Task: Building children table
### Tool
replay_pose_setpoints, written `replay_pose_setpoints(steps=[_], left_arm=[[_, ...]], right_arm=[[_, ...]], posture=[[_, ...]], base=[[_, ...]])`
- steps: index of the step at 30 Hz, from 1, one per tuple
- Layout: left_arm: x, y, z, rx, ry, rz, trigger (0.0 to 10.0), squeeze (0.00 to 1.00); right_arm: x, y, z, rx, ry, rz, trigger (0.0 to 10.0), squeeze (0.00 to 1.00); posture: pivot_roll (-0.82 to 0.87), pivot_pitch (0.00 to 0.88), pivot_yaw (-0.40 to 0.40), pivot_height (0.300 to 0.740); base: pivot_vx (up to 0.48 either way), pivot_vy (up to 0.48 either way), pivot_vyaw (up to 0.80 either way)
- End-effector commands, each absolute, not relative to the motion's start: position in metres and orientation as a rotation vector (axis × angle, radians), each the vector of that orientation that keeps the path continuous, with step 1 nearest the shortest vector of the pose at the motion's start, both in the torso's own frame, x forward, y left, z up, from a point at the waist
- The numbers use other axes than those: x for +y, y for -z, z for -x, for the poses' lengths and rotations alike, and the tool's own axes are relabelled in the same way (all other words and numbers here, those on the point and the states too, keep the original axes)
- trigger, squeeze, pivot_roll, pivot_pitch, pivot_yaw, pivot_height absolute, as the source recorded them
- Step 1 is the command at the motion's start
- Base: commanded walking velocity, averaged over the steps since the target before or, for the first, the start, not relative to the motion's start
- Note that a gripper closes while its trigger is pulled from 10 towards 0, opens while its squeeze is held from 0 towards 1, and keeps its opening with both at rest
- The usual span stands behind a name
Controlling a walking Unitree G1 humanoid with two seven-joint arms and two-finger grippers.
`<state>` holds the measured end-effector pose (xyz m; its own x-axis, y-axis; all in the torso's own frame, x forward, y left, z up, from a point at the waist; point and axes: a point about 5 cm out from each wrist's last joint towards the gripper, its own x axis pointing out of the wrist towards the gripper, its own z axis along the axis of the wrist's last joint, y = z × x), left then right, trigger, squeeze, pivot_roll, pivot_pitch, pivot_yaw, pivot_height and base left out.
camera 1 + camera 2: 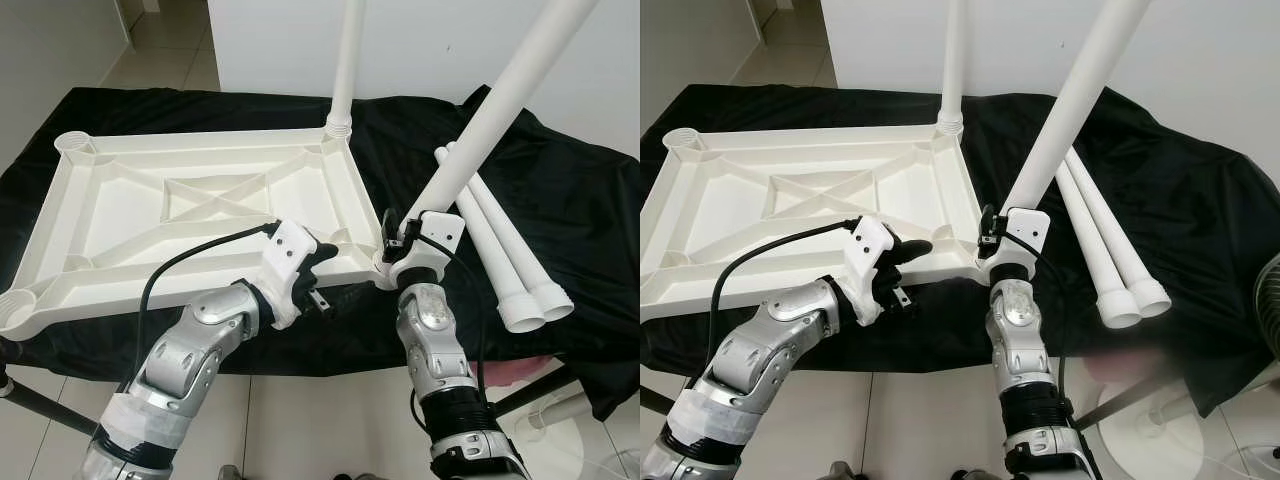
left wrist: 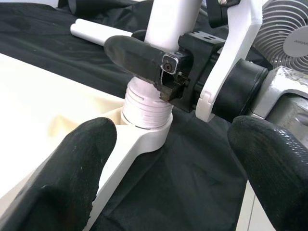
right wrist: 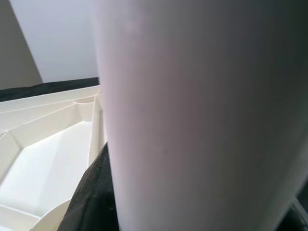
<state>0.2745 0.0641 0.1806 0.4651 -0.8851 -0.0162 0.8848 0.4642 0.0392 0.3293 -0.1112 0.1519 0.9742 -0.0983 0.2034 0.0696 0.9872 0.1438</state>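
Tabletop (image 1: 200, 190) lies upside-down on black cloth (image 1: 560, 190), one leg (image 1: 347, 60) already upright in far corner socket. Right gripper (image 1: 393, 246) clamps 2nd leg (image 1: 490, 120) low nr its threaded end, at near corner socket (image 2: 144, 137), leaning. Left gripper (image 1: 318, 285) wide open, beside. Hollow plastic, prob light, stiff, slick; grip low. Two spare legs (image 1: 505, 250) on cloth.

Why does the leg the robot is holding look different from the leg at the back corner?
The back corner leg stands straight up in its socket, with no gripper on it. The held leg leans to the robot's right at the near corner socket, its threaded end partly showing, with the right gripper shut around its base. Both are plain white tubes on the upside-down tabletop.
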Motion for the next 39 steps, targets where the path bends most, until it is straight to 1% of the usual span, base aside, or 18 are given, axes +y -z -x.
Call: replay_pose_setpoints(steps=[1,5,9,14,18,21,22,29,39], left_arm=[[0.064,-0.181,-0.276,-0.012,1.092,-0.059,10.0,0.0],[0.063,-0.181,-0.276,-0.012,1.089,-0.058,10.0,0.0],[0.064,-0.181,-0.277,-0.014,1.081,-0.056,10.0,0.0],[0.064,-0.181,-0.278,-0.017,1.078,-0.056,10.0,0.0],[0.064,-0.182,-0.278,-0.018,1.077,-0.055,10.0,0.0],[0.063,-0.182,-0.278,-0.018,1.078,-0.055,10.0,0.0],[0.063,-0.182,-0.278,-0.018,1.078,-0.055,10.0,0.0],[0.064,-0.183,-0.281,-0.019,1.07,-0.052,10.0,0.0],[0.064,-0.184,-0.286,-0.024,1.064,-0.07,10.0,0.0]], right_arm=[[-0.108,-0.123,-0.325,-0.071,0.092,-0.104,10.0,0.0],[-0.109,-0.126,-0.326,-0.08,0.104,-0.06,10.0,0.0],[-0.113,-0.129,-0.327,-0.093,0.163,-0.019,10.0,0.0],[-0.112,-0.134,-0.329,-0.12,0.149,0.023,10.0,0.0],[-0.111,-0.136,-0.33,-0.121,0.142,0.008,10.0,0.0],[-0.123,-0.151,-0.336,-0.167,0.165,-0.007,10.0,0.0],[-0.123,-0.151,-0.336,-0.167,0.165,-0.007,10.0,0.0],[-0.138,-0.193,-0.339,-0.284,0.162,-0.077,10.0,0.0],[-0.148,-0.219,-0.339,-0.319,0.127,-0.112,10.0,0.0]], posture=[[0.01,0.091,-0.021,0.74],[0.01,0.092,-0.023,0.74],[0.01,0.093,-0.027,0.74],[0.01,0.091,-0.027,0.74],[0.0,0.091,-0.027,0.74],[0.0,0.088,-0.024,0.74],[0.0,0.088,-0.024,0.74],[0.0,0.087,-0.027,0.74],[-0.01,0.077,-0.026,0.74]], base=[[0.0,0.0,0.0],[0.0,0.0,0.0],[0.0,0.0,0.0],[0.0,0.0,0.0],[0.0,0.0,0.0],[0.0,0.0,0.0],[0.0,0.0,0.0],[0.0,0.0,0.0],[0.0,0.0,0.0]])
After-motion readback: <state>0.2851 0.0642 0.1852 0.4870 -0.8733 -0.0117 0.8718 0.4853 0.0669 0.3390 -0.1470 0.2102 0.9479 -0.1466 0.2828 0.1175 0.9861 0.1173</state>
